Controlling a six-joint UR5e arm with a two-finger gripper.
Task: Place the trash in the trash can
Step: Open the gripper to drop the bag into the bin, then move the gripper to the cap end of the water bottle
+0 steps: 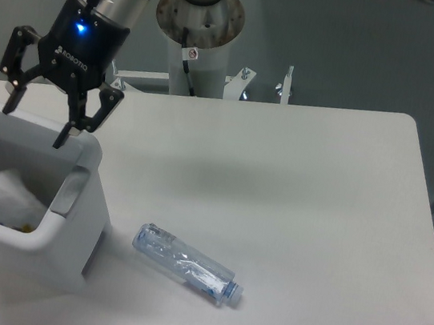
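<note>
Bottle (187,264) crushed, clear bluish, lying on table (313,224); hand (36,114) released above trash can (53,236).

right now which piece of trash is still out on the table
The crushed plastic bottle, lying on its side right of the trash can; the white wrapper is already inside it.

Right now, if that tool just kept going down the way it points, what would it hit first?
Probably the trash can: the open tool points into it, toward the wrapper inside, though depth is unclear.
</note>
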